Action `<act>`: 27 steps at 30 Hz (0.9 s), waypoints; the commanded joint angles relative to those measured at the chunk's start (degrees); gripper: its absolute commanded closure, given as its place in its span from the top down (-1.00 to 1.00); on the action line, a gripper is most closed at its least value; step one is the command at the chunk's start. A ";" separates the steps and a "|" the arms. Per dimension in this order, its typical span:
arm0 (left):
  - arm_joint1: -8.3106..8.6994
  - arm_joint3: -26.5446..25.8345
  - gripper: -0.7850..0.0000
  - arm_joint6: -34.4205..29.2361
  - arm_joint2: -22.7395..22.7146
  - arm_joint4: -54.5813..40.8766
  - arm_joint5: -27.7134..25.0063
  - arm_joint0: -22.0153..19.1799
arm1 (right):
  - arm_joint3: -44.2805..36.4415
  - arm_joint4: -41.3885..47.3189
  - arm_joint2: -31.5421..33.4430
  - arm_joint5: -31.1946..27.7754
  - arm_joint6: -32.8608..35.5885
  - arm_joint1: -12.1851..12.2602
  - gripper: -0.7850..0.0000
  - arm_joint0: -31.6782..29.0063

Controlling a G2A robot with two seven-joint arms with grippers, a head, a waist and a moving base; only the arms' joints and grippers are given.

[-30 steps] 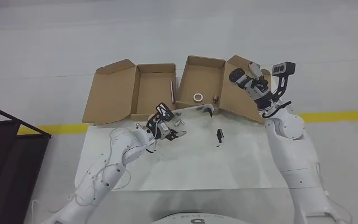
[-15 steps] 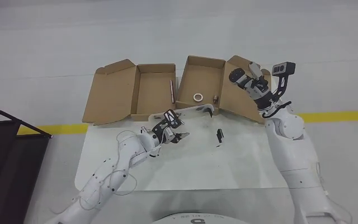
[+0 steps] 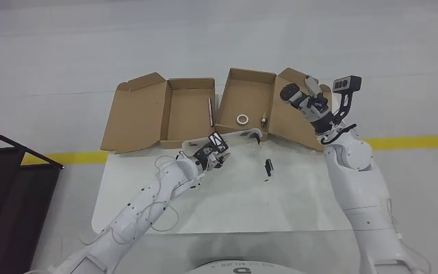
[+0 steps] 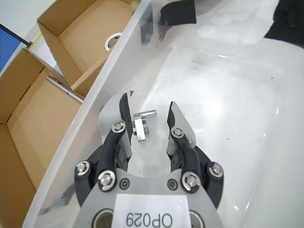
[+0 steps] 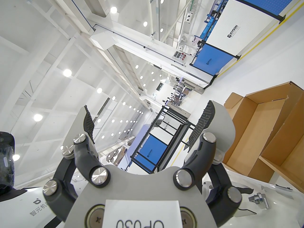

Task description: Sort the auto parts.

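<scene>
Left gripper [image 4: 147, 100] straddles the metal part [image 4: 140, 129] in the clear bin [image 4: 123, 39]
Fingers [image 4: 124, 115] spread, gripping nothing; part lies between them, close against 1 pad, its pin pointing across the gap; right gripper [image 5: 148, 106], likewise spread and empty, is raised well apart.

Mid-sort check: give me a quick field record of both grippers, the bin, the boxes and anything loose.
left gripper: open, down in the clear bin, small metal bracket between its fingers, not clamped
right gripper: open, empty, raised, pointing up
bin's far end: black tape
box by left arm: metal rod
box by right arm: white ring, small metal piece
bin's wall: more black tape
</scene>
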 commanded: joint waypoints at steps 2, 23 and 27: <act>-0.14 0.70 -0.11 0.24 0.12 0.42 -1.22 -0.45 | 0.00 0.00 0.00 0.00 0.00 0.00 1.00 0.00; 0.82 -4.59 -0.01 -6.63 -3.87 5.09 -4.46 1.07 | 0.00 0.00 0.00 0.00 0.00 0.00 1.00 0.00; 0.83 -4.85 0.29 -8.65 -3.92 6.72 -4.31 1.32 | 0.00 0.00 0.00 0.00 0.00 0.00 1.00 0.00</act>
